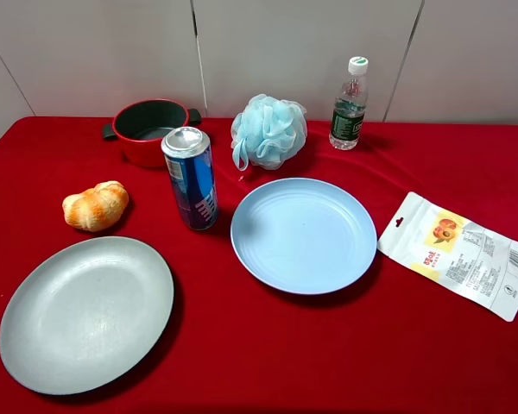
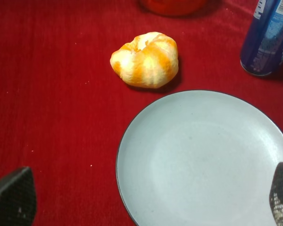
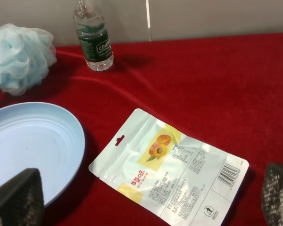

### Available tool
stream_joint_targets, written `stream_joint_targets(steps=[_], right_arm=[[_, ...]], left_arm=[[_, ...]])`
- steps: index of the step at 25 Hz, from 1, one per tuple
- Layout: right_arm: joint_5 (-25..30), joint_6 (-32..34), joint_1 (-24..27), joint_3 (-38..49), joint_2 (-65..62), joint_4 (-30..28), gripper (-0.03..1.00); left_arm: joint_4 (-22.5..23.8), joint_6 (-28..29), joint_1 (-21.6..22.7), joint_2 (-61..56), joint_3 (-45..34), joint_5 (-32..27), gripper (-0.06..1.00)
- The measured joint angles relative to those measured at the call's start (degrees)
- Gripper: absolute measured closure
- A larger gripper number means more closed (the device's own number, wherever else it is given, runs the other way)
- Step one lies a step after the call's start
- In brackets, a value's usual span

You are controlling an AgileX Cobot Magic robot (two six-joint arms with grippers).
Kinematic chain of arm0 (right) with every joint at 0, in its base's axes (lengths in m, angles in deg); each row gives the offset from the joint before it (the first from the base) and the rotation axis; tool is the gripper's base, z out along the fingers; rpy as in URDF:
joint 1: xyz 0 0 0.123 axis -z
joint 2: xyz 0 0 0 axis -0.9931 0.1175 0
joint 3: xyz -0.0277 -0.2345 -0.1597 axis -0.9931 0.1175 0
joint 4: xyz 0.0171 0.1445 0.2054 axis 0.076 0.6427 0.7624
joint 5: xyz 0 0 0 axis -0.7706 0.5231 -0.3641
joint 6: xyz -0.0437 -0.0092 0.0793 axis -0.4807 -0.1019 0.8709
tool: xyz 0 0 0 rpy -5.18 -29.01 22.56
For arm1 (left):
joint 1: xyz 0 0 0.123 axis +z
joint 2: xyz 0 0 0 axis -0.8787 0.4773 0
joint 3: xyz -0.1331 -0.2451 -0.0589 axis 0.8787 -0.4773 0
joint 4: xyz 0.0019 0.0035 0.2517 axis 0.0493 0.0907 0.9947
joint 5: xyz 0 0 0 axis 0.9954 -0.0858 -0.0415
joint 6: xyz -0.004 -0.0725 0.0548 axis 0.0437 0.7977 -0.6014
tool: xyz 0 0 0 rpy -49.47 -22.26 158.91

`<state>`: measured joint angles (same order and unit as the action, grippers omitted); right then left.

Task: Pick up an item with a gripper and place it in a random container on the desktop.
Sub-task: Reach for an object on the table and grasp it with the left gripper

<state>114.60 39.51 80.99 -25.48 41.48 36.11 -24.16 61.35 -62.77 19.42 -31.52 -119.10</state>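
The tall blue can [image 1: 191, 178] stands upright on the red cloth [image 1: 268, 345], just left of the light blue plate [image 1: 304, 234] and in front of the red pot. Its lower part also shows in the left wrist view [image 2: 266, 40]. Neither gripper shows in the exterior high view. My left gripper [image 2: 146, 197] is open and empty, hovering over the grey-green plate, apart from the can. My right gripper [image 3: 147, 195] is open and empty above the snack pouch, with the light blue plate's [image 3: 28, 141] edge beside it.
A grey-green oval plate [image 1: 86, 312] lies front left, a bread roll [image 1: 95, 206] behind it. A red pot [image 1: 149, 129], a blue bath pouf [image 1: 268, 130] and a water bottle [image 1: 350, 104] stand at the back. A snack pouch [image 1: 456, 254] lies right.
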Motion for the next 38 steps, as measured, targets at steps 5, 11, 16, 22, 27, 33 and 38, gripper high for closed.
stream_joint_targets(steps=[5,11,16,22,27,33,38], right_arm=[[0.0,0.0,0.0,0.0,0.0,0.0,0.28],[0.0,0.0,0.0,0.0,0.0,0.0,0.28],[0.0,0.0,0.0,0.0,0.0,0.0,0.28],[0.0,0.0,0.0,0.0,0.0,0.0,0.28],[0.0,0.0,0.0,0.0,0.0,0.0,0.28],[0.0,0.0,0.0,0.0,0.0,0.0,0.28],[0.0,0.0,0.0,0.0,0.0,0.0,0.28]], left_arm=[[0.0,0.0,0.0,0.0,0.0,0.0,-0.05],[0.0,0.0,0.0,0.0,0.0,0.0,-0.05],[0.0,0.0,0.0,0.0,0.0,0.0,-0.05],[0.0,0.0,0.0,0.0,0.0,0.0,-0.05],[0.0,0.0,0.0,0.0,0.0,0.0,-0.05],[0.0,0.0,0.0,0.0,0.0,0.0,-0.05],[0.0,0.0,0.0,0.0,0.1,0.0,-0.05]])
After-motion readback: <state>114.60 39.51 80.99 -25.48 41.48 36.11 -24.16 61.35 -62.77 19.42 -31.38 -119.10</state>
